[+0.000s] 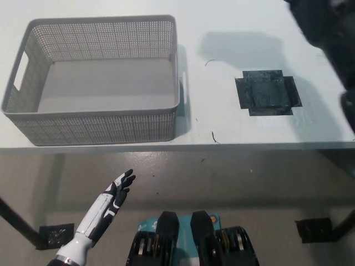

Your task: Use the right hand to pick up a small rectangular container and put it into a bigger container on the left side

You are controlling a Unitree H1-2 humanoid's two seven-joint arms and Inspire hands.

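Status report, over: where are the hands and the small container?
Left robot hand open, idle below table edge. Right arm at top right, its robot hand out of frame. Small container not visible. Big basket empty, nothing blocking.

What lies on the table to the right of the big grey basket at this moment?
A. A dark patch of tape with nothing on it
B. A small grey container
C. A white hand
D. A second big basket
A: right of the basket, only the dark tape patch lies on the table, bare.
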